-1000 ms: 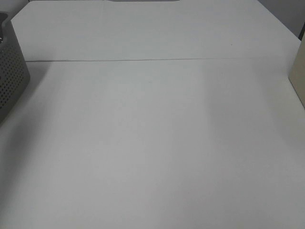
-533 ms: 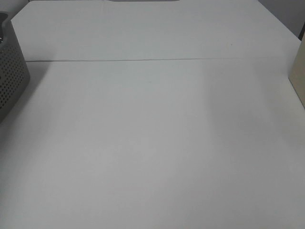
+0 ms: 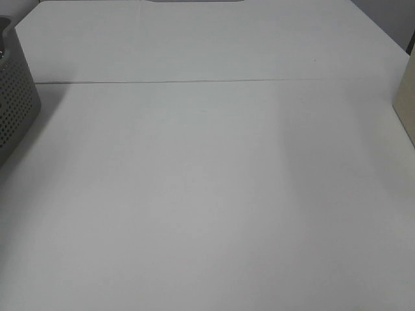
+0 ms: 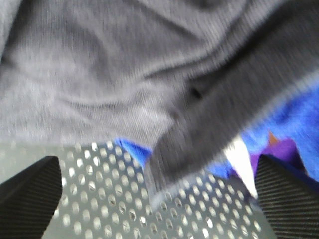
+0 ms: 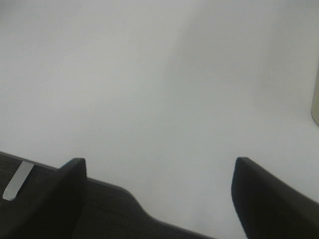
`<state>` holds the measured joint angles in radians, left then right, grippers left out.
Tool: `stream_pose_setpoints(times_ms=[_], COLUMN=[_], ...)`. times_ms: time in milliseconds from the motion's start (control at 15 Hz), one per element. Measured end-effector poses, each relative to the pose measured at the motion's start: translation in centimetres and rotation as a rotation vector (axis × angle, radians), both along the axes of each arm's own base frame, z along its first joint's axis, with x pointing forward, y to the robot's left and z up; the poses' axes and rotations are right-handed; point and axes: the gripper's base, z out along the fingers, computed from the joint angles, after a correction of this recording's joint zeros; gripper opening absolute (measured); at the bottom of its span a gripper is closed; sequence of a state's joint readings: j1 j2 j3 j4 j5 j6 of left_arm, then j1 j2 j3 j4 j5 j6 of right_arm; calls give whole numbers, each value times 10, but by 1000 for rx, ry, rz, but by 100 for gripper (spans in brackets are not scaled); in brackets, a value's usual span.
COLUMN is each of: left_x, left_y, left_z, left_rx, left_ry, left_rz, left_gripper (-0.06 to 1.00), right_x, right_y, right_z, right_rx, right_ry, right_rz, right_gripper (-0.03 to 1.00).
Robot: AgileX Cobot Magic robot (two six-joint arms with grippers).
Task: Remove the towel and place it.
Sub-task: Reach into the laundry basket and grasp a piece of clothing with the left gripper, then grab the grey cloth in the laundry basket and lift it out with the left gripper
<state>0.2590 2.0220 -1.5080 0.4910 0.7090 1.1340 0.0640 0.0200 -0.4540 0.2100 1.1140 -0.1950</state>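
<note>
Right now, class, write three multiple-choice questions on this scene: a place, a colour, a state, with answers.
1. In the high view, the basket stands at the table's: A left edge; B centre; C right edge.
2. The towel is: A red; B dark grey; C yellow.
3. The left end effector is: A shut on the towel; B open; C out of sight.
Answers: 1 A, its holed wall shows at the left border; 2 B, dark cloth drapes the basket's wall; 3 B, its fingers stand wide apart.
</note>
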Motion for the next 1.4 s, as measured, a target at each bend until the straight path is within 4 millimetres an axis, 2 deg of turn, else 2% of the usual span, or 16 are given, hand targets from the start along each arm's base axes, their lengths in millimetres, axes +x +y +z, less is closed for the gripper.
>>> stream_pose_setpoints(times_ms=[67,133,400,600,1000,1200,1267,1400], left_x=[2,4,6,6,6,5,3,1], left_y=[0,0,0,-2,-3,-4,-4,-6], left_z=[-4,-16,-19,-20,-21,-21,-22,-24], left_rx=[-2,-9,-12,-50,-70,-78,-88,-129], left_ry=[1,21,11,0,-5,9,26,43], left_rz=[-4,-7,-15,5,15,27,39,71], left_gripper=[99,99,91,73,49,24,19,16], right_x=[0,0,0,0,0,0,0,0], right_y=[0,0,0,0,0,0,0,0], right_z=[0,0,0,0,0,0,0,0], right_rx=[0,0,0,0,0,0,0,0], right_ry=[0,0,0,0,0,0,0,0], right_rz=[0,0,0,0,0,0,0,0], right_gripper=[76,76,76,76,76,76,76,76])
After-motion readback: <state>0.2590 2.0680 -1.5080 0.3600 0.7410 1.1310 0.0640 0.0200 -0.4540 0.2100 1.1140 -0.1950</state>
